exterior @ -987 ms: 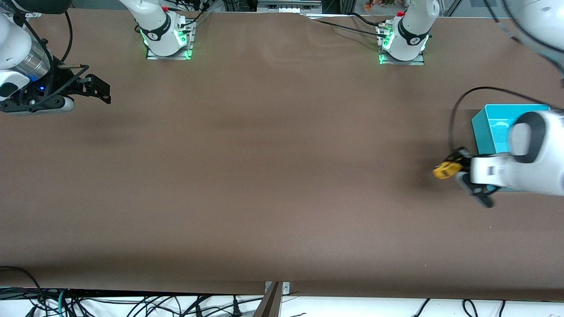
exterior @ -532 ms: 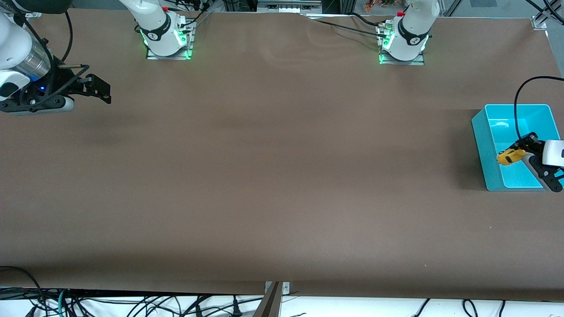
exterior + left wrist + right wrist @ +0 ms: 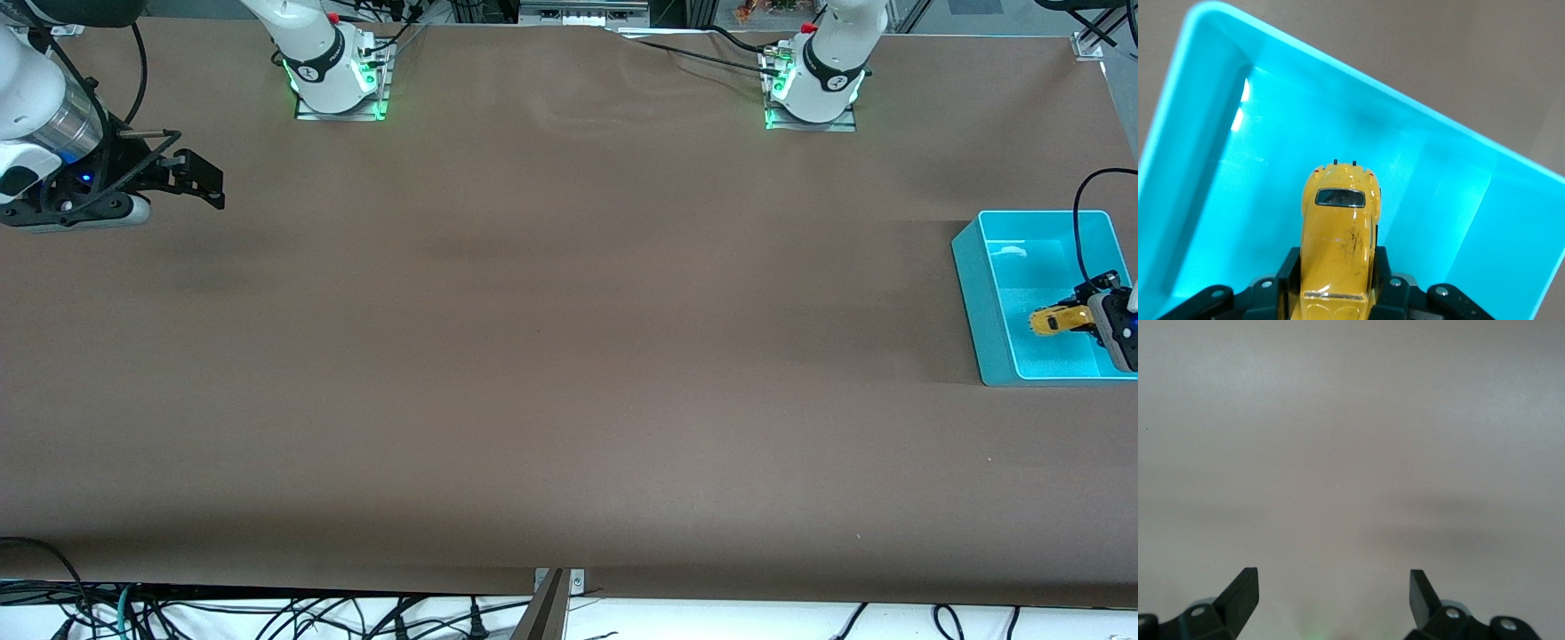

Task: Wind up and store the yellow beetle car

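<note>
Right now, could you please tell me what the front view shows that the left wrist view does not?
Only the front view shows both arm bases and the open right claw waiting over the right arm's end. Only the left wrist view shows the tiny yellow beetle car's scuffed roof. Both show the left claw shut on the car over the turquoise plastic bin.

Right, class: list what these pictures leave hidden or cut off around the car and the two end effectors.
- Yellow beetle car: wheels and underside hidden by its own body and the left end effector; whether it touches the teal bin floor is unclear.
- Front view: left end effector cut off by the frame edge.
- Right end effector: waits open over bare table; its fingertips blend together in the front view.
</note>
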Available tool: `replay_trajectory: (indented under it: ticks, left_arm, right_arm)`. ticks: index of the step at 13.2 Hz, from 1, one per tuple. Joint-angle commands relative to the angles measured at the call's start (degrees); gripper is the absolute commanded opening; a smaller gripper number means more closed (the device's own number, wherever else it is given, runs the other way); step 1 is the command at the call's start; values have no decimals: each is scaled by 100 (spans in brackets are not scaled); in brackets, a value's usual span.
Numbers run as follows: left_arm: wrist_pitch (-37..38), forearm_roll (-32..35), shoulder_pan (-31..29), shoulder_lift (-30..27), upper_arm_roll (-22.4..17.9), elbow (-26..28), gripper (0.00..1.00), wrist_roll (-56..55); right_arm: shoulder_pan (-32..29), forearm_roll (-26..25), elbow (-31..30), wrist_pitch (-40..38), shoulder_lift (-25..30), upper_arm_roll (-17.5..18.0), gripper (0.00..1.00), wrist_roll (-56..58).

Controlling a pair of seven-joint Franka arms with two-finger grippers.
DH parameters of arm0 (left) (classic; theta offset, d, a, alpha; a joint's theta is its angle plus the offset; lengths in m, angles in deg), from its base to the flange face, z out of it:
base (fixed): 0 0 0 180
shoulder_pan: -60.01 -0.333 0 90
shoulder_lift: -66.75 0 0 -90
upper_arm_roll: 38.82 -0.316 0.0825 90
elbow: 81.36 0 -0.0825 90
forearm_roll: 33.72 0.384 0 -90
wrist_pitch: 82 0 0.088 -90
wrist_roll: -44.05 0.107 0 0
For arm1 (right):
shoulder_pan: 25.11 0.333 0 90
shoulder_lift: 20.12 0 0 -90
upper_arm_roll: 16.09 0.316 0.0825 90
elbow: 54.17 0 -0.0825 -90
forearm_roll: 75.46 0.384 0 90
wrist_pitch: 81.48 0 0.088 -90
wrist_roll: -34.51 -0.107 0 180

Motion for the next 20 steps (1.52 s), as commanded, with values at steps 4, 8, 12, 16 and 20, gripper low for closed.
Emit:
replay_trajectory:
  ticks: [4, 8, 12, 16, 20]
  left_arm:
    - [-416, 141, -180, 449, 86, 18, 32, 829]
    - [-337, 36, -188, 336, 113, -61, 100, 883]
    - [328, -166, 83, -86, 271, -420, 100, 629]
    - [1349, -184, 619, -130, 332, -1238, 100, -90]
    - [1725, -175, 1129, -692, 525, -1239, 100, -1793]
  right_arm:
    - [-21, -42, 145, -152, -40, 37, 100, -62]
    - [-21, -42, 145, -152, -40, 37, 100, -62]
    - [-21, -42, 145, -152, -40, 28, 100, -62]
    - [-21, -42, 145, -336, -31, 28, 100, -106]
    - [-21, -7, 145, -336, -14, 37, 100, -123]
